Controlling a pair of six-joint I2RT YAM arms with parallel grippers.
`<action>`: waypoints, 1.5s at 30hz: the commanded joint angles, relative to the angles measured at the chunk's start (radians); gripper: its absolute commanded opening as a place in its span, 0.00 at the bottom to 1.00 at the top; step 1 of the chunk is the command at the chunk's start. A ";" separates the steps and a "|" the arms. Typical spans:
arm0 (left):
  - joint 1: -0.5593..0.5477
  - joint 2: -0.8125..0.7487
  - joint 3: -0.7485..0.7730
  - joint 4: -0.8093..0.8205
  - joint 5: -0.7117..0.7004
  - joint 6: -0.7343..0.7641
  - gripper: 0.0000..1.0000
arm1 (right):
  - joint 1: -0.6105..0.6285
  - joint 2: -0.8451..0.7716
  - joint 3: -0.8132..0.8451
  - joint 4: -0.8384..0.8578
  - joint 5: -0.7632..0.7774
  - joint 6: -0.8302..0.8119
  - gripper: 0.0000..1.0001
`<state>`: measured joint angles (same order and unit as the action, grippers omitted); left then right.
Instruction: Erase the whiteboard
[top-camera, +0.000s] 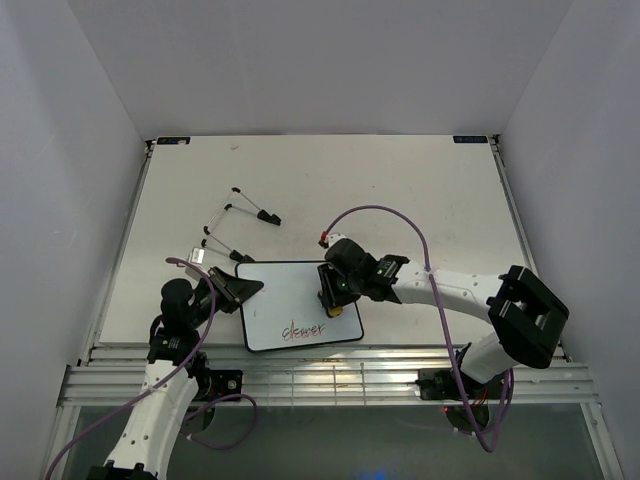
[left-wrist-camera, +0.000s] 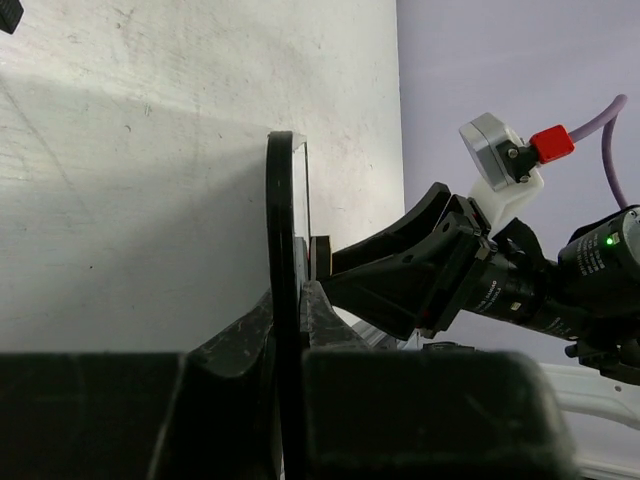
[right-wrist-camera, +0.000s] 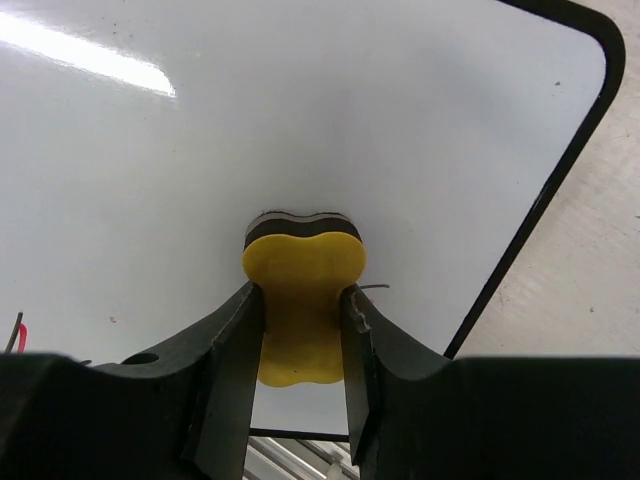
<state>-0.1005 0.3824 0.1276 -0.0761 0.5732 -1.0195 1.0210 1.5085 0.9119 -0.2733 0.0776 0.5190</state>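
Observation:
The whiteboard (top-camera: 285, 300) is held up at a tilt near the table's front edge, white with a thin black rim; red-and-black handwriting (top-camera: 302, 329) runs along its near edge. My left gripper (top-camera: 243, 288) is shut on the board's left rim, which shows edge-on in the left wrist view (left-wrist-camera: 281, 230). My right gripper (top-camera: 333, 303) is shut on the yellow peanut-shaped eraser (right-wrist-camera: 303, 305), its dark felt pressed on the board's white surface (right-wrist-camera: 300, 110) near the right side. A bit of red writing (right-wrist-camera: 20, 335) shows at the far left of the right wrist view.
A thin stand with black feet lies on the table behind the board, to its upper left. The right arm (left-wrist-camera: 520, 280) shows in the left wrist view. The table's slatted front edge (top-camera: 320, 375) runs just near of the board.

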 joint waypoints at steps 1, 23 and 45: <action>-0.004 -0.031 0.066 0.081 0.030 0.010 0.00 | 0.013 -0.008 -0.018 0.020 -0.065 0.010 0.13; -0.004 -0.007 0.076 0.013 -0.058 -0.008 0.00 | 0.246 0.204 0.328 -0.032 -0.035 0.015 0.12; -0.004 0.007 0.052 0.039 -0.041 0.007 0.00 | -0.145 0.019 -0.142 0.155 -0.317 -0.074 0.08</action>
<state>-0.0990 0.3996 0.1429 -0.1284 0.5041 -1.0470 0.8558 1.4826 0.7460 -0.1154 -0.1390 0.4770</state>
